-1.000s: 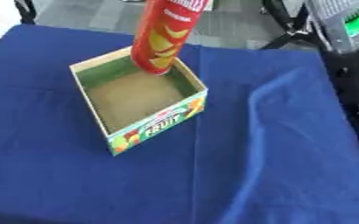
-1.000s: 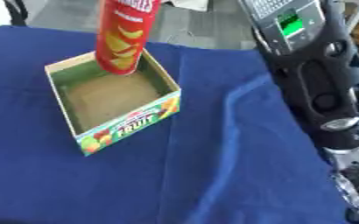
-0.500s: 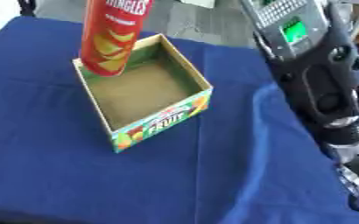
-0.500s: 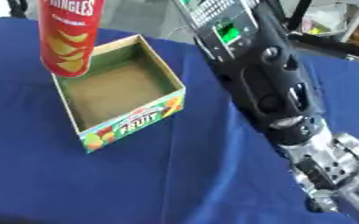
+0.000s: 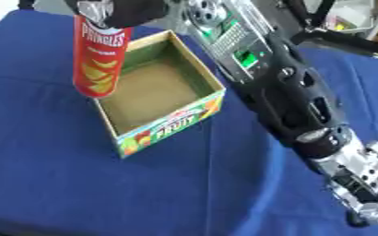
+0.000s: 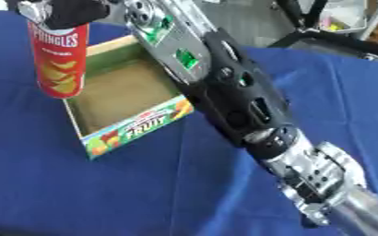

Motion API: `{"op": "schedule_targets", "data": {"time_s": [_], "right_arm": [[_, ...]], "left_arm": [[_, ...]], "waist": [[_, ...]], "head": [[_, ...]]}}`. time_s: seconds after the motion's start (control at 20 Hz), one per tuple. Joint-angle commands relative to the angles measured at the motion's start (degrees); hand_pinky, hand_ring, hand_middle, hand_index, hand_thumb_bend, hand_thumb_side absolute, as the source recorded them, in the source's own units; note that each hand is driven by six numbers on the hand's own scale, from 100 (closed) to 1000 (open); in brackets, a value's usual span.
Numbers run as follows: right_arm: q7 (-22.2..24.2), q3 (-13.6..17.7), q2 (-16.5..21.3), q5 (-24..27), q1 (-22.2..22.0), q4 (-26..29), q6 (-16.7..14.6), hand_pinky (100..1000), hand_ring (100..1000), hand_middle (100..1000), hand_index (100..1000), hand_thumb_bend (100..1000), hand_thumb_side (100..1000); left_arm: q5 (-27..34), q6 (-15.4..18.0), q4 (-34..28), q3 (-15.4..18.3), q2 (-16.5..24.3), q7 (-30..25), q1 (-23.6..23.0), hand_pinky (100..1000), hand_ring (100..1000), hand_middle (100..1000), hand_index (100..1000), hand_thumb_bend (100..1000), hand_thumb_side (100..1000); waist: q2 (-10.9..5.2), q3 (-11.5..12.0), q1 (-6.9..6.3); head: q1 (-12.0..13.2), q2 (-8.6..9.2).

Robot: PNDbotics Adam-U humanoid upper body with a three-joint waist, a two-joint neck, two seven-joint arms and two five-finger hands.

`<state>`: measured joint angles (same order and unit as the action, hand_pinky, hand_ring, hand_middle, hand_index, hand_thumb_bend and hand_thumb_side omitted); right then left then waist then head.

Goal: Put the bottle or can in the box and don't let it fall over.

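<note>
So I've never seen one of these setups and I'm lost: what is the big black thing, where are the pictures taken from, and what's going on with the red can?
Both pictures come from the two eyes of a camera in a humanoid robot's head, looking down. The black-and-silver shape is its right arm, reaching across a blue-clothed table. Its right hand has its fingers around the top of a red chip can, held upright at the left wall of an open cardboard fruit box.

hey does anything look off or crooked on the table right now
Only one thing stands out. The red chip can is upright but sits over the left wall of the cardboard box, not over its open middle. The right hand holds the can at its top. Nothing looks spilled or damaged on the blue tablecloth.
</note>
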<state>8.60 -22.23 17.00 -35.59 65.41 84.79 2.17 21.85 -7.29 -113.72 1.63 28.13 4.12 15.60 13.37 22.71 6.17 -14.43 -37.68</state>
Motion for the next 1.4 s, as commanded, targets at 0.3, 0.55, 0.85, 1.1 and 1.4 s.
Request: {"op": "schedule_targets", "data": {"time_s": [0.3,0.55,0.85,1.1,1.4], "right_arm": [[9.7,0.1,-0.1,-6.8,0.6,-3.0,-2.2,599,618,623,691,357,100],[7.3,0.8,-0.4,-5.7,0.6,-2.9,-1.4,230,330,326,480,100,100],[-2.1,2.7,2.0,1.2,2.3,1.7,-0.6,100,137,141,409,100,100],[-3.8,3.8,3.5,4.2,2.1,5.4,0.3,100,182,188,456,100,100],[-6.1,5.3,5.3,7.3,0.3,7.7,2.2,287,353,371,598,100,100]], "left_arm": [[-0.5,-0.5,-0.9,0.5,0.3,0.2,0.5,486,570,629,733,196,874],[-0.7,-0.6,-0.9,0.6,0.3,0.2,0.4,485,570,629,733,196,877],[-0.8,-0.7,-0.9,0.9,0.4,0.3,-0.4,487,570,629,733,195,873],[-0.8,-0.4,-0.9,1.0,0.7,0.3,-0.5,488,570,630,733,193,871],[-0.9,-0.1,-0.9,1.2,0.9,0.3,-1.0,488,569,630,734,190,869]], "waist": [[-0.42,0.2,-0.41],[-0.29,0.4,-0.27],[-0.94,0.0,-0.33],[-1.36,-0.4,-0.80],[-1.57,-1.1,-1.47]], "head": [[0.0,0.81],[-0.3,1.21],[0.0,1.17],[1.0,1.25],[2.0,1.25]]}}
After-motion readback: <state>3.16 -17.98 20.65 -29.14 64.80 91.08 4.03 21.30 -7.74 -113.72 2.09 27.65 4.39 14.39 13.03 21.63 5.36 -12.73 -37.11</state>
